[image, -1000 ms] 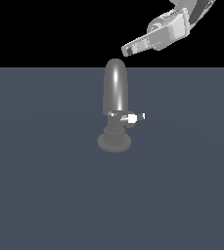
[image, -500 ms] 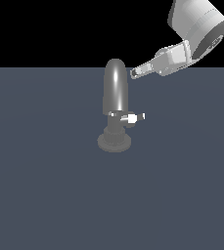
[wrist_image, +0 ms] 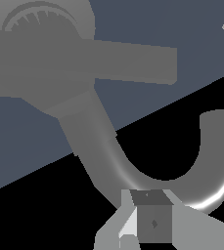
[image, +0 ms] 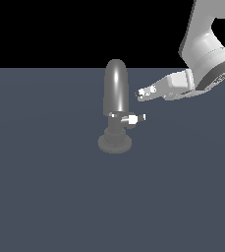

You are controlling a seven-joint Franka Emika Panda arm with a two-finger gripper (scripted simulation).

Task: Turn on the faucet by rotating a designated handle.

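The grey glossy faucet (image: 116, 91) stands upright on its round ridged base (image: 115, 143). The short white-and-grey handle (image: 133, 118) juts from its neck toward the exterior view's right. My gripper (image: 140, 93) is shut and empty. It sits just right of the spout, a little above the handle, not touching either. In the wrist view the arched spout (wrist_image: 133, 168) curves close in front of my closed fingers (wrist_image: 147, 222). The ridged base (wrist_image: 40, 19) and a grey bar (wrist_image: 133, 58) that looks like the handle lie beyond.
The faucet stands on a flat dark grey-blue floor (image: 50, 197). My white arm (image: 205, 54) comes in from the exterior view's upper right.
My gripper has come down from above the spout's top and moved slightly to the exterior view's right, to just above the handle. The faucet and handle have not moved.
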